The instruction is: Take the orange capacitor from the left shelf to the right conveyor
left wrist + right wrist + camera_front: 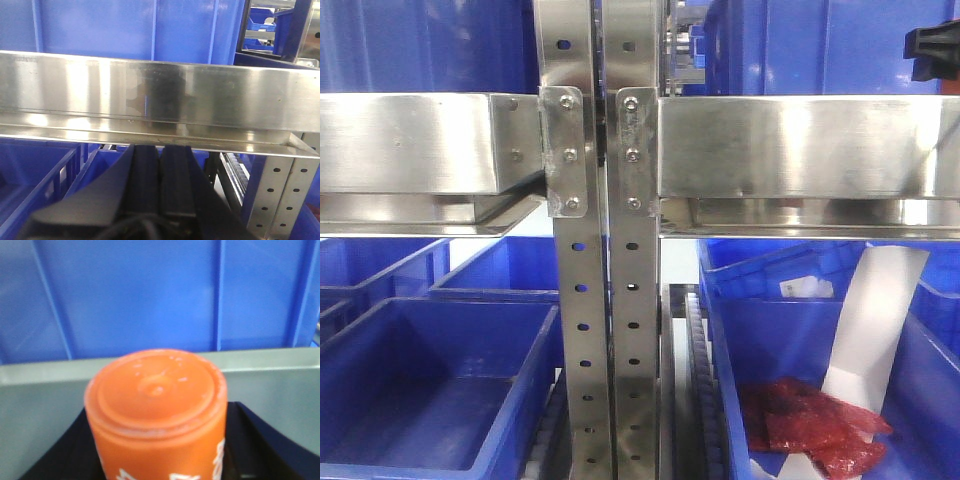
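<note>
Shiny stainless-steel shelf, smooth blue plastic bins, matt orange capacitor.

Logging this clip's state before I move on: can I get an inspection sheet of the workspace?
Surface: left shelf, steel beams and perforated posts; roller conveyor below the beams.
Job's things: orange capacitor held in the right gripper.
Clutter: red packets and a white paper strip in the lower right bin.
Grippers: left gripper shut, empty; right gripper shut on the capacitor.
Cables: black cable at the left gripper's base.
Surroundings: blue bins above and below the beams.
</note>
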`<action>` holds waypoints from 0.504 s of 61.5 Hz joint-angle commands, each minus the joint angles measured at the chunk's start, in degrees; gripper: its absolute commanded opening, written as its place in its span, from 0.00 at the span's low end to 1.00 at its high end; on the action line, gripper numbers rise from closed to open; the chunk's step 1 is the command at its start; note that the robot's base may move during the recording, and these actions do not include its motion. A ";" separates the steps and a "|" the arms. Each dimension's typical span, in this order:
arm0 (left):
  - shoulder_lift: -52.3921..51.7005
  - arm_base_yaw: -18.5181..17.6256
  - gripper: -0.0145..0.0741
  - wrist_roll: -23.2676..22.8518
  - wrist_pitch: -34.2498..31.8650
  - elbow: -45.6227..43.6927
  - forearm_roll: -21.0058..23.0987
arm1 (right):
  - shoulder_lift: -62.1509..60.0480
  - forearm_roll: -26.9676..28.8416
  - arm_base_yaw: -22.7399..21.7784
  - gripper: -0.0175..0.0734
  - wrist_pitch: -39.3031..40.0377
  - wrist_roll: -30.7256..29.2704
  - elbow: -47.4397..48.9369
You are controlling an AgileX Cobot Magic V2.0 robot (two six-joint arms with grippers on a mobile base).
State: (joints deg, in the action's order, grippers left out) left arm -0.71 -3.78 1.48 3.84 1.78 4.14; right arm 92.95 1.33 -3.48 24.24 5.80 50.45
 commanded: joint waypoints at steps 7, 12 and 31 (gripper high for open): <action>-0.67 -0.03 0.02 -0.08 -5.10 -0.30 0.10 | -9.92 -3.59 -0.36 0.38 -2.32 -0.22 2.05; -0.67 -0.03 0.02 -0.08 -5.10 -0.30 0.10 | -14.40 -6.11 -0.36 0.38 -6.79 -0.22 1.92; -0.67 -0.03 0.02 -0.08 -5.10 -0.30 0.10 | -33.94 -7.24 -0.16 0.38 -19.90 -0.22 -3.28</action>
State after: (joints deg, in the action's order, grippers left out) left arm -0.71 -3.78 1.48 3.84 1.78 4.14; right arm 65.77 -5.13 -3.48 2.27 5.80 48.36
